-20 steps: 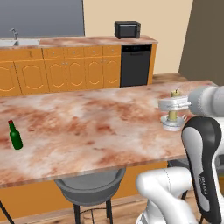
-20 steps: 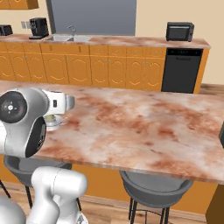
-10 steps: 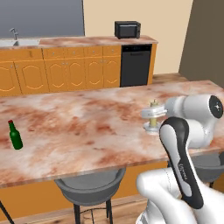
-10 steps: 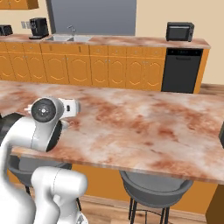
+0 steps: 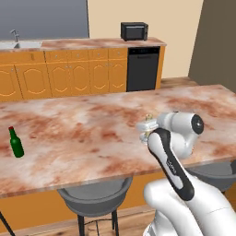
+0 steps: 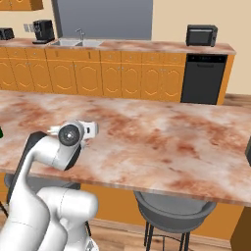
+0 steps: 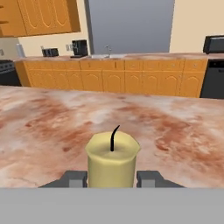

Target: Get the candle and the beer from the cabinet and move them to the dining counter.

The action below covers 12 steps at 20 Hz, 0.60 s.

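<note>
My gripper [image 5: 146, 128] is shut on the candle [image 7: 113, 159], a pale cream-yellow cylinder with a dark wick, gripped around its middle between the two fingertips [image 7: 74, 178]. In the left base view the candle [image 5: 148, 117] pokes up from the hand over the dining counter [image 5: 92, 133], about midway between its front and back edges and right of middle. I cannot tell whether its base touches the stone. The beer [image 5: 16, 143], a dark green bottle with a red cap, stands upright on the same counter at the far left. The right base view has the gripper [image 6: 91, 130] above the counter's left part.
Grey round stools [image 5: 94, 196] [image 6: 174, 211] sit under the counter's front edge. Beyond the counter runs a row of low orange cupboards [image 5: 69, 73] with a sink [image 6: 78, 43], a black dishwasher [image 5: 143, 69] and a microwave [image 5: 134, 31]. Orange wall cupboards [image 7: 39, 17] hang at the far left.
The arm has swung left across the dining counter with the candle still held, from near the right end toward the middle. The beer has not moved.
</note>
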Motion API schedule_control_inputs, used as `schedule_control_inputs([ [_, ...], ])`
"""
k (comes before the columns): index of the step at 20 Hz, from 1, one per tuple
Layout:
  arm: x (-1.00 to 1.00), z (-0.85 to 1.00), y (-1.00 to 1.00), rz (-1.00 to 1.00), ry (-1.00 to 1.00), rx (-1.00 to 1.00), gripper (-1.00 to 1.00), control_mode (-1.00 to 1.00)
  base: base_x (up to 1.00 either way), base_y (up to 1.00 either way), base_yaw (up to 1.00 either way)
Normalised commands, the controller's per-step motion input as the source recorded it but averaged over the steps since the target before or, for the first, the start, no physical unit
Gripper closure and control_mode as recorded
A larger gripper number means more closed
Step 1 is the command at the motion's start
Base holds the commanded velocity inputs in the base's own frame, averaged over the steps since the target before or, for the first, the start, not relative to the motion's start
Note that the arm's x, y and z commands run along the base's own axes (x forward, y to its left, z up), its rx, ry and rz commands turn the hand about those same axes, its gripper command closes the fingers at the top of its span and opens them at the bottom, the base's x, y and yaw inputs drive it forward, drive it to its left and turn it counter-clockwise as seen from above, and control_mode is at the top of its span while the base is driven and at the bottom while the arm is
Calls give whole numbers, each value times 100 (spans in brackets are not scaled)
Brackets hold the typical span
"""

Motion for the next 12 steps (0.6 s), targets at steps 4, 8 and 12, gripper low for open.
schedule_control_inputs([
  [4, 72, -41, 0, 0, 0, 0, 100, -100, 0, 0, 0],
  [8, 64, -27, -1, 0, 0, 1, 100, -100, 0, 0, 0],
  [12, 57, -17, -3, 2, 2, 1, 100, -100, 0, 0, 0],
])
